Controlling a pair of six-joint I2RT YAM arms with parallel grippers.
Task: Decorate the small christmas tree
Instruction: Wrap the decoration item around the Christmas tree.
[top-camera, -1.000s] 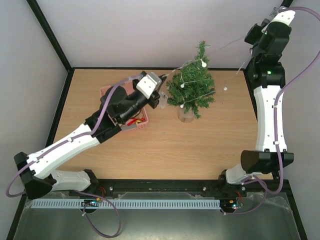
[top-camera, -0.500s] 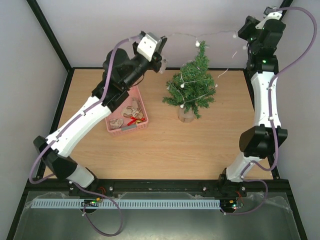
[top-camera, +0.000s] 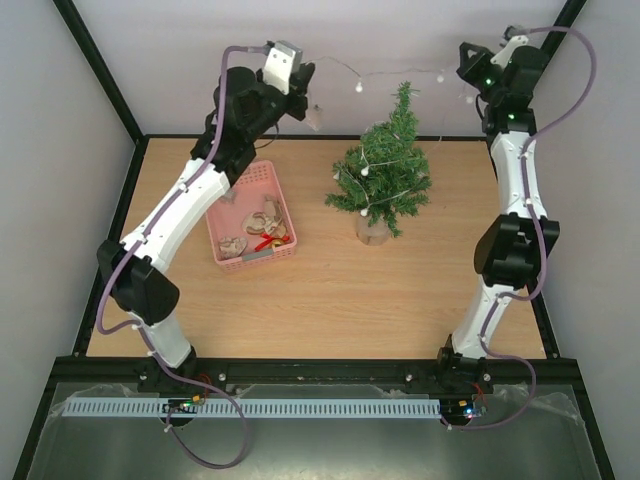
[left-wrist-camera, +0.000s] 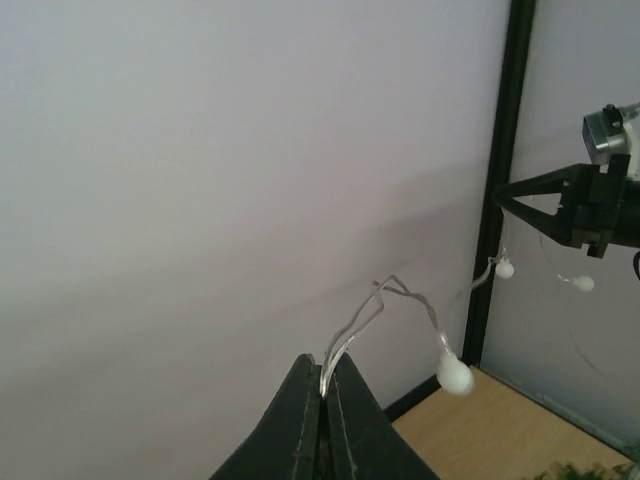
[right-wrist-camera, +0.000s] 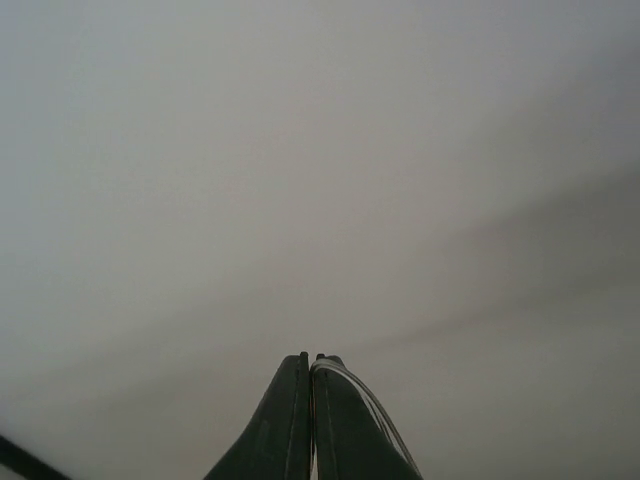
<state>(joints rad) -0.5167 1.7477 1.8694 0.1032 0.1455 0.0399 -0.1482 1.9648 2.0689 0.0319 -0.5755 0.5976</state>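
The small christmas tree (top-camera: 385, 172) stands upright in its pale pot at the middle of the table, with part of a thin wire light string with white bulbs wound over its branches. The free length of the light string (top-camera: 400, 73) hangs slack above the treetop between both grippers. My left gripper (top-camera: 313, 114) is raised up and left of the tree, shut on the wire (left-wrist-camera: 400, 290); one bulb (left-wrist-camera: 453, 375) dangles just past its tips (left-wrist-camera: 322, 362). My right gripper (top-camera: 468, 84) is high at the back right, shut on the wire's other end (right-wrist-camera: 360, 395).
A pink basket (top-camera: 226, 193) with small ornaments lies left of the tree, under my left arm. The back wall and black frame posts stand close behind both grippers. In the left wrist view my right gripper (left-wrist-camera: 500, 196) shows by the corner post.
The left arm rose and swung back toward the wall; the right gripper moved mainly left. The left gripper left the tree's side by the basket, and the light string now stretches above the treetop.
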